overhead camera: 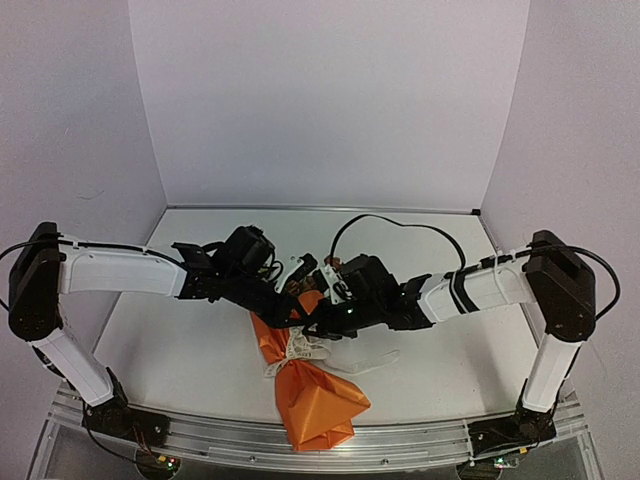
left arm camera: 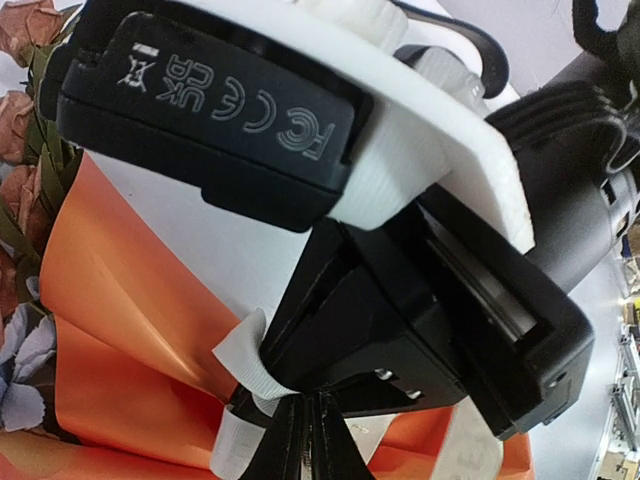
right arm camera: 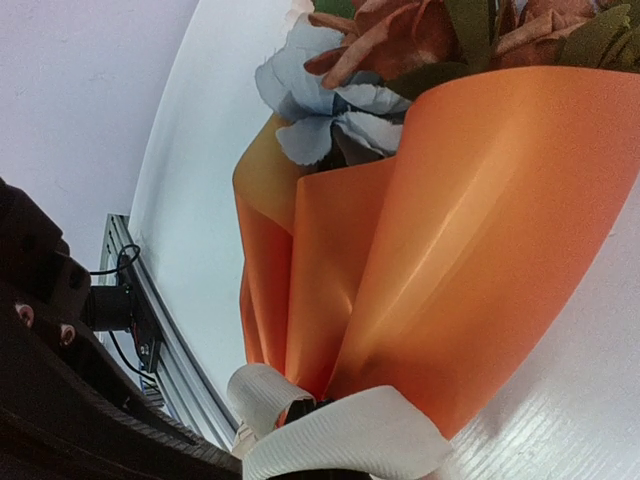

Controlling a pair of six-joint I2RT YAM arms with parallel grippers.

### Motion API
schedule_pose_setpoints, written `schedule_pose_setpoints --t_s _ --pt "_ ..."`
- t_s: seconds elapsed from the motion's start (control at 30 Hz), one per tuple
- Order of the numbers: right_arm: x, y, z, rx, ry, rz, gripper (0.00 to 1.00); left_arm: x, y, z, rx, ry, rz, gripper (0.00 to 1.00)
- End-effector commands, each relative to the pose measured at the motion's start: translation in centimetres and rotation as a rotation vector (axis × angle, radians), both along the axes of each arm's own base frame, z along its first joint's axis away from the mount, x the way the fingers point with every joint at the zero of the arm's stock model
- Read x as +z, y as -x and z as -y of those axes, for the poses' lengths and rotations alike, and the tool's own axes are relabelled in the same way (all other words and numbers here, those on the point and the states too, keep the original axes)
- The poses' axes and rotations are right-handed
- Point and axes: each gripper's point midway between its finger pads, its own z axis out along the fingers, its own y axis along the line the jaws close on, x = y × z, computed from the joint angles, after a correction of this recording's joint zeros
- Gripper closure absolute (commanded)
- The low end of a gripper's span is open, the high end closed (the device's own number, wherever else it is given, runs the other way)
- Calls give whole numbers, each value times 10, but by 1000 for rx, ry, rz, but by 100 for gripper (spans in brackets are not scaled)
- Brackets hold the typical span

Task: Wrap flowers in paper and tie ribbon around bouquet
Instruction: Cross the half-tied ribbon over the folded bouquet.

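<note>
The bouquet (overhead camera: 315, 395) lies on the table, its cone of orange paper (right arm camera: 470, 230) pointing toward the front edge. The flowers (right arm camera: 400, 40), rust and light blue, stick out of its wide end under my two grippers. The white ribbon (overhead camera: 295, 350) circles the waist of the cone. My left gripper (left arm camera: 310, 405) is shut, with a loop of ribbon (left arm camera: 245, 365) running in between its fingers. My right gripper (right arm camera: 318, 408) is shut too, its dark tips buried under folds of ribbon (right arm camera: 350, 440). Both grippers (overhead camera: 290, 312) (overhead camera: 318, 325) meet just above the waist, the right gripper's body (left arm camera: 400, 330) right against the left fingers.
A loose ribbon tail (overhead camera: 375, 360) trails right across the white table (overhead camera: 180, 340). An aluminium rail (overhead camera: 400, 445) runs along the front edge. A black cable (overhead camera: 390, 225) arcs over the right arm. Walls close the table at the back and on both sides.
</note>
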Motion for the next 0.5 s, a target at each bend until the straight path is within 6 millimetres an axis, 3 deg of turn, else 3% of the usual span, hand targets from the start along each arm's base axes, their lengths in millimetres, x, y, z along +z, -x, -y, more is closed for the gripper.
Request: schedule_pose_setpoints --t_s 0.0,0.2,0.37,0.47 --pt "8 -11 -11 -40 -83 37 100 17 2 7 12 72 -4 93" --pt "8 -15 -15 -50 -118 43 100 9 -3 5 73 52 -36 86" --pt "9 -16 -19 -41 -132 46 100 14 -12 1 143 49 -18 65" --pt "10 -16 -21 -39 -137 45 100 23 -15 -1 165 57 -2 59"
